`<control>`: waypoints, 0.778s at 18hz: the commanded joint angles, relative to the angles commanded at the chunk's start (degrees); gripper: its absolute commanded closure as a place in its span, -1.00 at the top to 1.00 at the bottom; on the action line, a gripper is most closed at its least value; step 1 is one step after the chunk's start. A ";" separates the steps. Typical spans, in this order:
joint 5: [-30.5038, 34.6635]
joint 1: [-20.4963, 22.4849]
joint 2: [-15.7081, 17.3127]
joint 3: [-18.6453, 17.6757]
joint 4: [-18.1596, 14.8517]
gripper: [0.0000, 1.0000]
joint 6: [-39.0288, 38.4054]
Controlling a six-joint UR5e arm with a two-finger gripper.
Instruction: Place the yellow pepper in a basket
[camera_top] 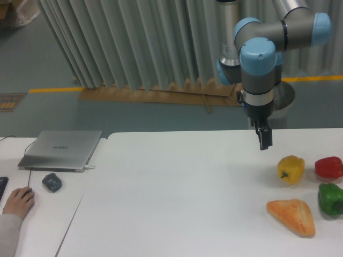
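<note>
While my gripper (264, 140) hangs above the worktop (177, 193), up-left of the yellow pepper (290, 168), I cannot tell whether its jaws are spread.

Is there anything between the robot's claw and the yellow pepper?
No. The camera shows only bare table between the gripper and the yellow pepper.

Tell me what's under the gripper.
Only bare white table lies below the gripper. The yellow pepper sits lower right of it. No basket is in view.
</note>
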 joint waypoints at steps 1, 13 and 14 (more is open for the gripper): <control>0.00 0.00 0.09 0.00 0.00 1.00 0.00; -0.62 0.44 0.00 0.00 0.79 1.00 -0.70; -0.62 0.44 0.00 0.00 0.79 1.00 -0.62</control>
